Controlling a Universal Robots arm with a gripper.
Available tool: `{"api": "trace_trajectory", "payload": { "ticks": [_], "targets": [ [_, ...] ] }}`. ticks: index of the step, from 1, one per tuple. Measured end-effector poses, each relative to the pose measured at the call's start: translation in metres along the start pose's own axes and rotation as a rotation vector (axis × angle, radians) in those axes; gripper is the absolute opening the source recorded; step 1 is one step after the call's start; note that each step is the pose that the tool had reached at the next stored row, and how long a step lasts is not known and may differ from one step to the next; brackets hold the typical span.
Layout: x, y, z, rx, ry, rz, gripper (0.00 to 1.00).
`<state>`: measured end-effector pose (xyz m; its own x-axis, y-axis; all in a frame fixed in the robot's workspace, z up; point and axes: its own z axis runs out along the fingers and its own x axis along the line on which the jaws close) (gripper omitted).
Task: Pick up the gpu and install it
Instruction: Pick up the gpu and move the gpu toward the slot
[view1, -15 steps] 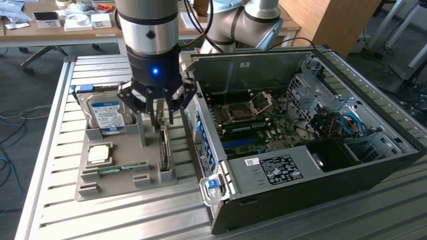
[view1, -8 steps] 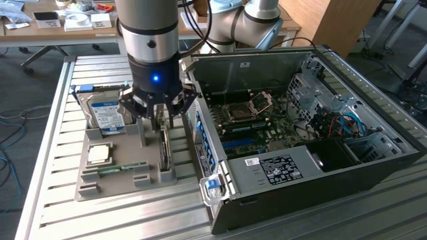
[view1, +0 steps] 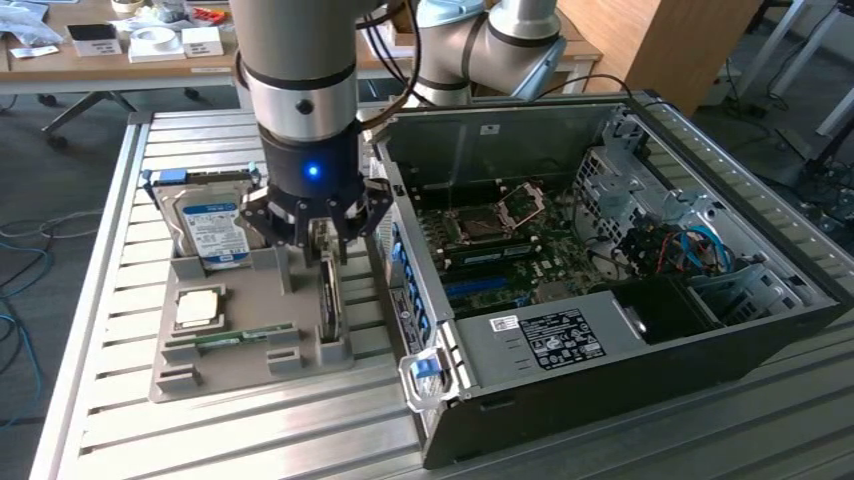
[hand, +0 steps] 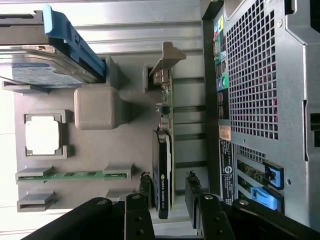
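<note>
The gpu (hand: 161, 170) stands on edge in a slot of the grey holder tray (hand: 130, 150), its dark face to one side and its silver end bracket (hand: 167, 56) at the far end. In the exterior view the gpu (view1: 330, 305) sits just below my gripper (view1: 324, 243). In the wrist view my gripper (hand: 168, 192) is open and straddles the near end of the card, one finger (hand: 145, 187) close beside the dark face and the other (hand: 193, 189) a gap away from the board side. Nothing is gripped.
The tray also holds a blue-labelled hard drive (view1: 214, 232), a CPU (view1: 200, 306) and a green RAM stick (view1: 247, 337). The open PC case (view1: 747, 300) lies at the exterior view's right, motherboard (view1: 494, 240) exposed. Its rear panel (hand: 255, 90) is close beside the card.
</note>
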<state>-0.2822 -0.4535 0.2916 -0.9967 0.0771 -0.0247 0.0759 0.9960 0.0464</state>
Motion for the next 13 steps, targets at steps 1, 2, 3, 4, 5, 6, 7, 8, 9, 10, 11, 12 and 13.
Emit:
{"api": "trace_trajectory", "payload": {
  "ticks": [1,2,3,4,5,6,7,8,9,10,11,12,13],
  "targets": [
    [0.000,-0.0001,0.0015,0.0001,0.0000,0.000,0.42],
    [0.000,-0.0001,0.0030,0.0001,0.0000,0.000,0.42],
    [0.000,-0.0002,0.0043,0.0001,0.0001,0.000,0.42],
    [0.000,-0.0002,0.0054,0.0001,0.0000,0.000,0.42],
    [0.000,-0.0002,0.0065,0.0001,0.0001,0.000,0.42],
    [0.000,-0.0003,0.0075,0.0001,0.0001,0.000,0.42],
    [-0.001,-0.0003,0.0084,0.0002,0.0002,0.000,0.42],
    [-0.002,-0.0003,0.0093,0.0003,0.0004,0.000,0.42],
    [-0.003,-0.0003,0.0102,0.0002,0.0005,0.000,0.42],
    [-0.004,-0.0002,0.0110,0.0001,0.0007,0.000,0.42],
    [-0.004,-0.0002,0.0118,0.0002,0.0009,0.000,0.42],
    [-0.004,-0.0003,0.0128,0.0001,0.0010,0.000,0.42],
    [-0.004,-0.0003,0.0143,0.0002,0.0011,0.000,0.42]
  ]
}}
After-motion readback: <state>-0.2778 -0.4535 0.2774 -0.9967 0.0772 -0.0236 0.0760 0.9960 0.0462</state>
